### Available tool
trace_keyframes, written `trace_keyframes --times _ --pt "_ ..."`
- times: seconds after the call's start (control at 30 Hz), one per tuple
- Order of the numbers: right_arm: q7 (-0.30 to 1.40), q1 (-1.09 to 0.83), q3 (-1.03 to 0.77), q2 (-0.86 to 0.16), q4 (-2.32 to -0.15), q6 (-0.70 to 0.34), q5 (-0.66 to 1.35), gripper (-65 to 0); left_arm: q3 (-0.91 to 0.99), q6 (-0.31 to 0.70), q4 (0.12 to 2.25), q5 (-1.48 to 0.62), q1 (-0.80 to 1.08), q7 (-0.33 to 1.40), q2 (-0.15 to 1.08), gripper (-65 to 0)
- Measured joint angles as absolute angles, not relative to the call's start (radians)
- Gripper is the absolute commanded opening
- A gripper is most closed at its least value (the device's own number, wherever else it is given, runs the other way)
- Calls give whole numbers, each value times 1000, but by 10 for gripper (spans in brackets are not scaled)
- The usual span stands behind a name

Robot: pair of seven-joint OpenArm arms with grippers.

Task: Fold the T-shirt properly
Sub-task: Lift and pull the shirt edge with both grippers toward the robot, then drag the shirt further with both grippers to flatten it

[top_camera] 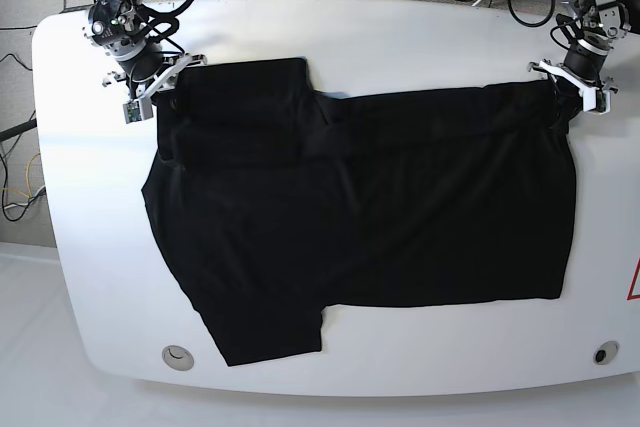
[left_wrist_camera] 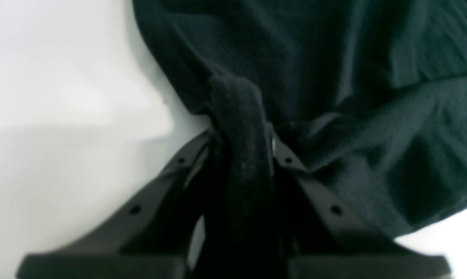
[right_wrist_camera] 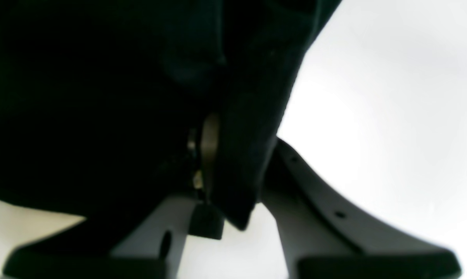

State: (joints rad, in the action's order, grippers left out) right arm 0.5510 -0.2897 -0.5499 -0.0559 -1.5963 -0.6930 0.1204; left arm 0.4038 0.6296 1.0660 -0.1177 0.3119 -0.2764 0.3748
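Right gripper pinching fold of black T-shirt; cloth fills left and far part of view; white table at right.

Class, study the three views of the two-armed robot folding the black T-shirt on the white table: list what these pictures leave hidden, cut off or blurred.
- Right wrist view: the black short-sleeved T-shirt is a featureless dark mass; the right gripper's left finger is partly hidden behind it.
- Left wrist view: blurred; bunched fabric hides the left gripper's fingertips.
- Base view: both grippers are too small to judge their grip; the upper edge cuts off both arms.
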Motion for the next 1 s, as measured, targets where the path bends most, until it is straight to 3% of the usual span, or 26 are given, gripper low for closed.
trace_keyframes --times 0.3,1.0 --pt "487 -350 -554 -56 -1601 -699 136 -552 486 649 1087 -102 347 -241 373 -650" --pt "472 -404 -765 -10 -1596 -741 160 -552 541 706 1092 -91 302 -117 377 -650"
